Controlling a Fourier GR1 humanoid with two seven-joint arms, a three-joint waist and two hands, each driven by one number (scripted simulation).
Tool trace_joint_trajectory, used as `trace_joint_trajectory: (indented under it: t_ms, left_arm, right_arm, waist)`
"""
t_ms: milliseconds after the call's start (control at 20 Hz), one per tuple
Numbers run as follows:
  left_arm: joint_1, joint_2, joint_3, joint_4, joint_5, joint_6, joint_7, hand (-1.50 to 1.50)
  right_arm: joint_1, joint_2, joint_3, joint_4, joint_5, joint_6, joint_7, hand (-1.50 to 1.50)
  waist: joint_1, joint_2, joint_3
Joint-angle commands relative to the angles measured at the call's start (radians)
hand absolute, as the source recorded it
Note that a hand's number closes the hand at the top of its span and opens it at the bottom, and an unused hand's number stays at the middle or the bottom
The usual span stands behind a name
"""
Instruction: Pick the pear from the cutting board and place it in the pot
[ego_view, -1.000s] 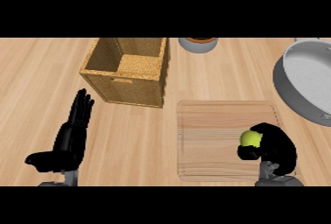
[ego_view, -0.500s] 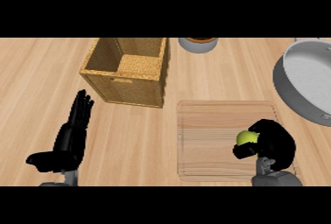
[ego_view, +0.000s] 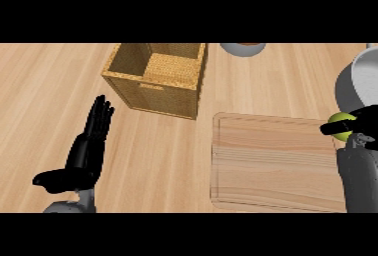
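Pear (ego_view: 339, 123) has left the cutting board (ego_view: 273, 165) since a sec ago: right hand (ego_view: 359, 125) curls round it at the board's right edge, near the pot (ego_view: 354, 82). Transfer underway. Left hand (ego_view: 85, 150) rests w/ fingers straight.

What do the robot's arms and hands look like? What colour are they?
Both hands are black, with slim jointed fingers and a thumb, like glossy gloves. The left hand joins a smooth grey forearm at the bottom edge. The right hand sits on a thicker, rounded dark grey forearm. No cables or markings show.
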Motion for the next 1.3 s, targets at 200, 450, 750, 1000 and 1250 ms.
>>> trace_joint_trajectory:
  t_ms: [200,450,750,1000,1250]
  left_arm:
    - [-0.040,-0.007,-0.042,-0.005,-0.014,-0.025,-0.002,0.00]
    - [-0.069,-0.007,-0.062,0.000,-0.014,-0.048,0.008,0.00]
    - [-0.083,-0.025,-0.077,0.007,-0.028,-0.036,0.007,0.00]
    - [-0.088,-0.032,-0.089,0.022,-0.027,-0.043,0.014,0.00]
    - [-0.116,-0.037,-0.070,0.029,-0.022,-0.032,0.031,0.00]
  right_arm:
    - [-0.235,-0.232,-0.188,0.212,0.169,-0.035,0.158,1.50]
    - [-0.334,-0.338,-0.222,0.344,0.315,-0.013,0.201,1.50]
    - [-0.412,-0.413,-0.288,0.472,0.448,-0.011,0.267,1.50]
    - [-0.475,-0.451,-0.338,0.557,0.545,-0.015,0.318,1.50]
    - [-0.525,-0.454,-0.379,0.626,0.638,-0.017,0.372,1.50]
  waist:
    - [0.097,0.038,-0.002]
    - [0.135,0.044,-0.004]
    - [0.157,0.047,-0.001]
    - [0.152,0.038,0.000]
    - [0.137,0.029,0.002]
